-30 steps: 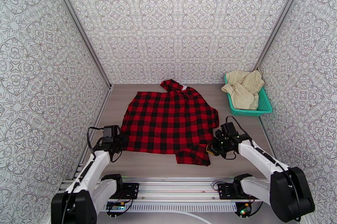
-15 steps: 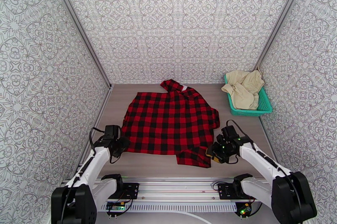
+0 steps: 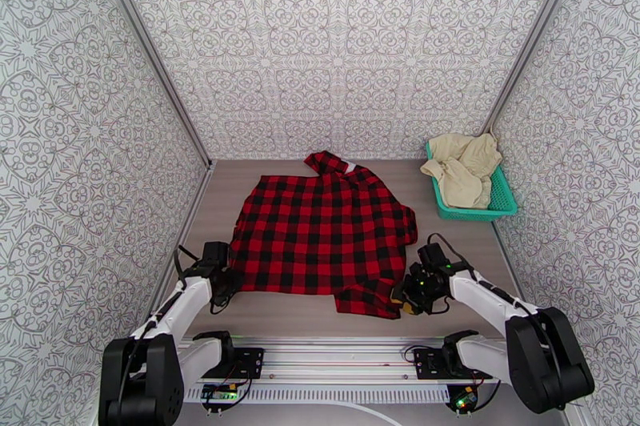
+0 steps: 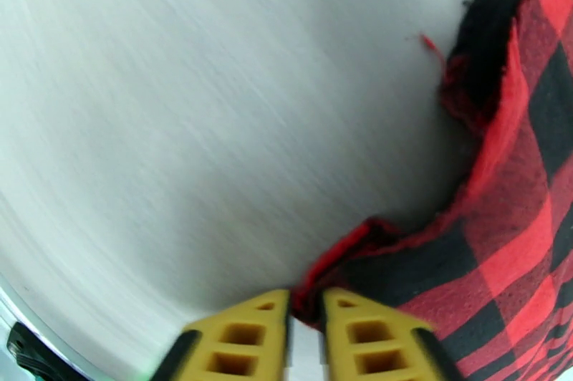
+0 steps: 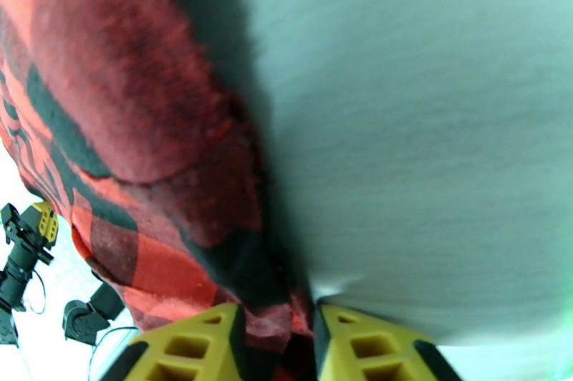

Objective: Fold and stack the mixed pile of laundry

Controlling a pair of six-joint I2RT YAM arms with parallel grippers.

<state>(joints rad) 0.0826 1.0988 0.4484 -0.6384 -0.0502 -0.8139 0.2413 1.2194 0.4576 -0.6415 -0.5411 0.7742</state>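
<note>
Both left end effector (image 4: 305, 298) and right end effector (image 5: 276, 318) clench the flannel shirt (image 3: 324, 231), its pinched hem visible.

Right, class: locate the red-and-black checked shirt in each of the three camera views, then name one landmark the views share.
Top external: checked shirt lies spread mid-table, between left gripper and right gripper.
Left wrist: its corner takes the right side, pinched at the bottom by the left gripper.
Right wrist: bunched cloth takes the left side, running into the right gripper.
Shared landmark: the bare table beside it.
</note>
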